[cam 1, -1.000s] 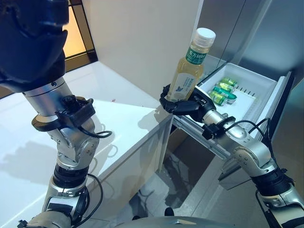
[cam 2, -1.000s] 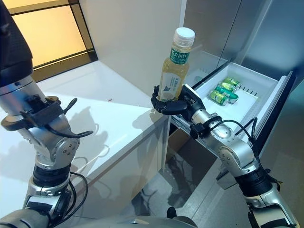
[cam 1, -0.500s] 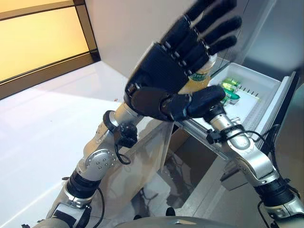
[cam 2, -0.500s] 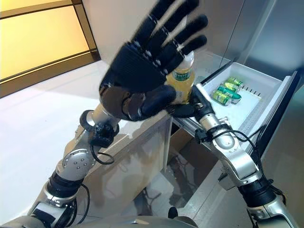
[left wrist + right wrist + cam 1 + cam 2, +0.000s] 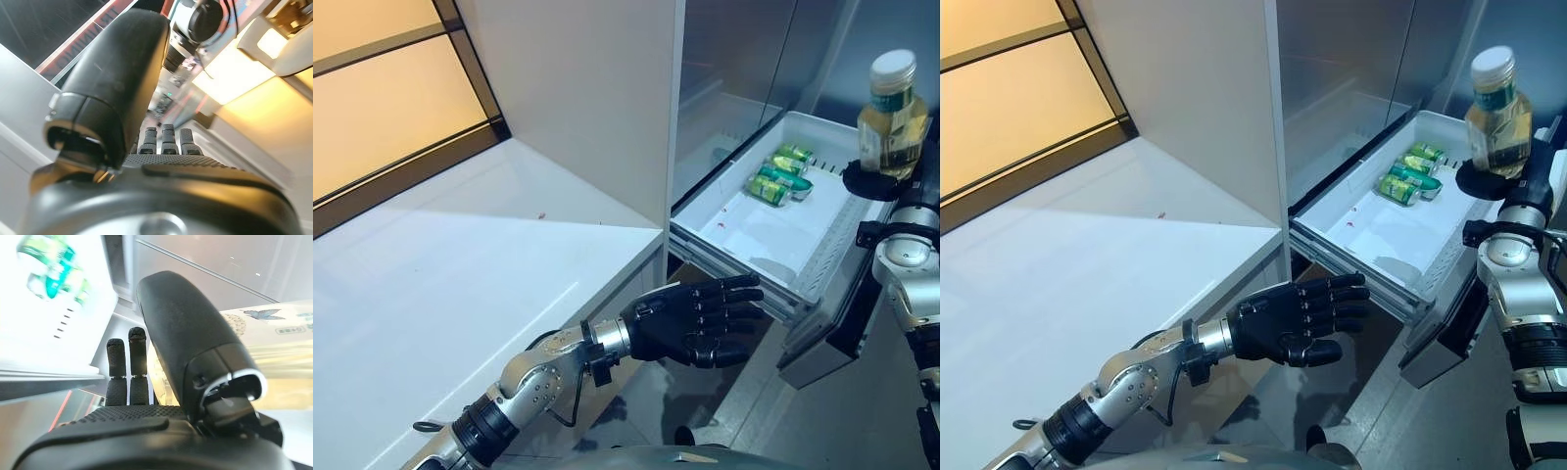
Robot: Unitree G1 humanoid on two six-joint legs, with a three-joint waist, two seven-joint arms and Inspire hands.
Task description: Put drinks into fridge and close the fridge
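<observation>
White counter beside an open fridge, its drawer pulled out. Right hand grips a bottle upright above the drawer's right rim; its fingers are mostly hidden behind the bottle. Left hand hangs below the drawer front, fingers spread, holding nothing. Green cans lie at the drawer's back.

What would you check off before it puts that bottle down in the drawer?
1. Bottle held by right hand: ok.
2. Bottle upright, cap on: ok.
3. Drawer pulled open: ok.
4. Free space in the drawer beside the cans: ok.
5. Left hand empty, fingers straight, in front of the drawer, below it: ok.
6. Bottle over the drawer's floor: not ok; it's near the far edge.
</observation>
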